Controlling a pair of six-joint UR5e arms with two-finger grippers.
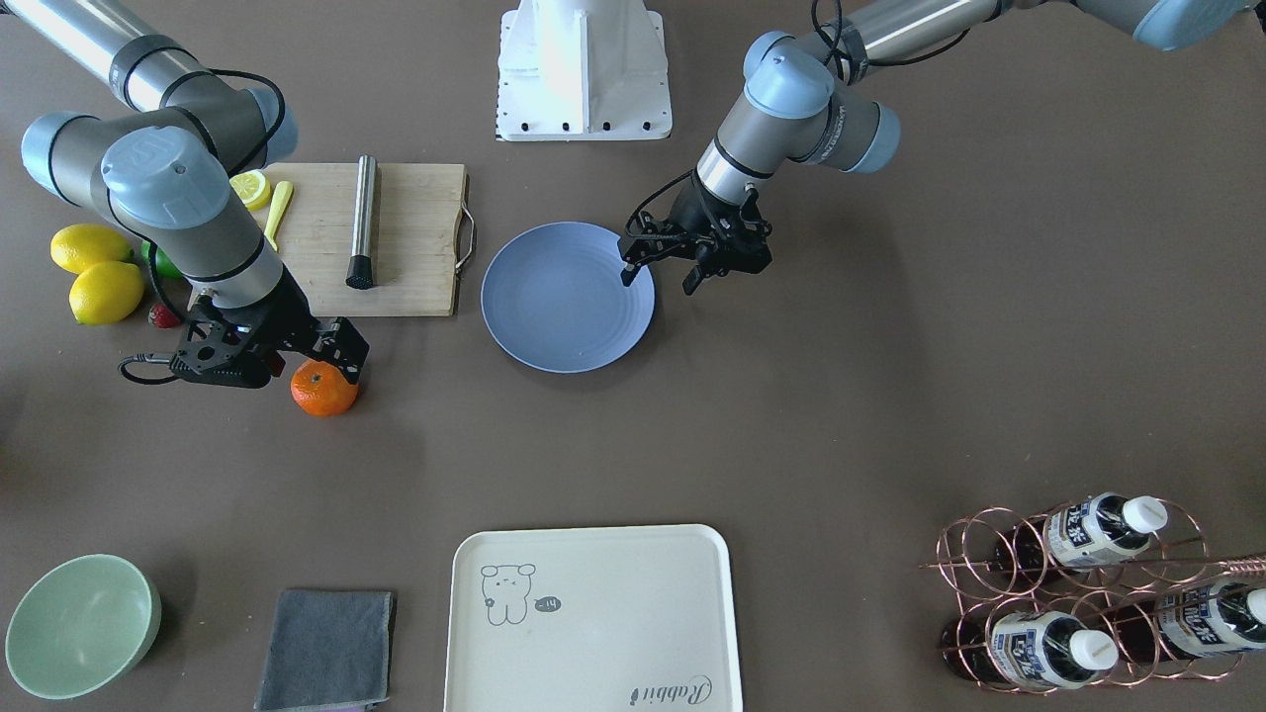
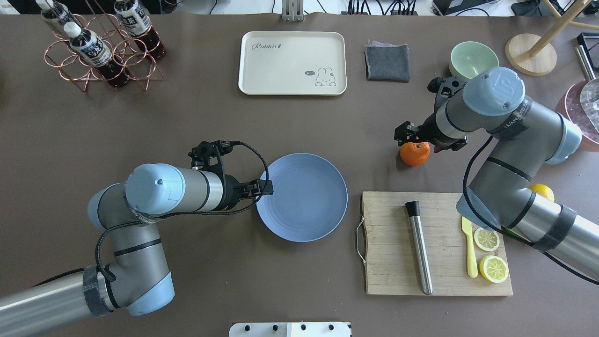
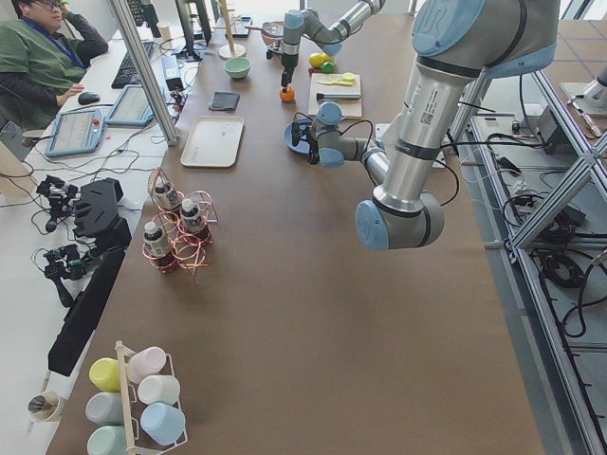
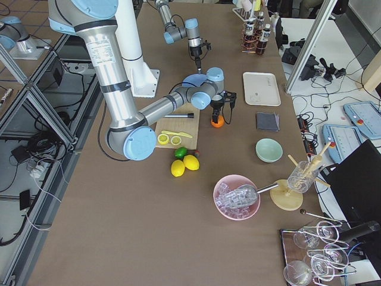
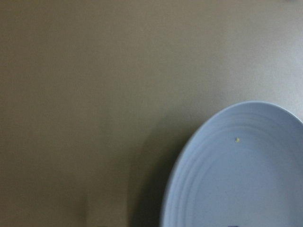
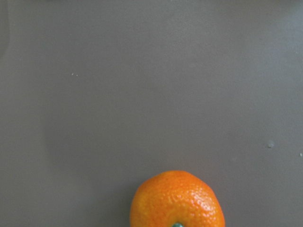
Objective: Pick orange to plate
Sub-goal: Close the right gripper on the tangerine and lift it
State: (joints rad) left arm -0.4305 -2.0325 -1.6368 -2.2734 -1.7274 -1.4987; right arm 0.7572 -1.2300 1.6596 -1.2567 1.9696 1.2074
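The orange (image 1: 323, 389) rests on the brown table, out beyond the cutting board's corner, well to one side of the plate. My right gripper (image 1: 316, 364) hangs just above it, open, fingers to either side of its top and not closed on it. In the right wrist view the orange (image 6: 177, 201) fills the lower middle, green stem dimple up. The blue-lavender plate (image 1: 567, 297) lies empty at the table's middle. My left gripper (image 1: 661, 272) hovers open over the plate's rim on the left arm's side, holding nothing. The left wrist view shows much of the plate and bare table.
A wooden cutting board (image 2: 388, 243) carries a metal muddler (image 2: 419, 248), yellow knife and two lemon slices (image 2: 492, 268). Whole lemons (image 1: 99, 277), a lime and a strawberry lie beyond the right arm. A cream tray (image 1: 591, 618), grey cloth (image 1: 326, 648), green bowl (image 1: 79, 625) and bottle rack (image 1: 1088, 593) line the far edge.
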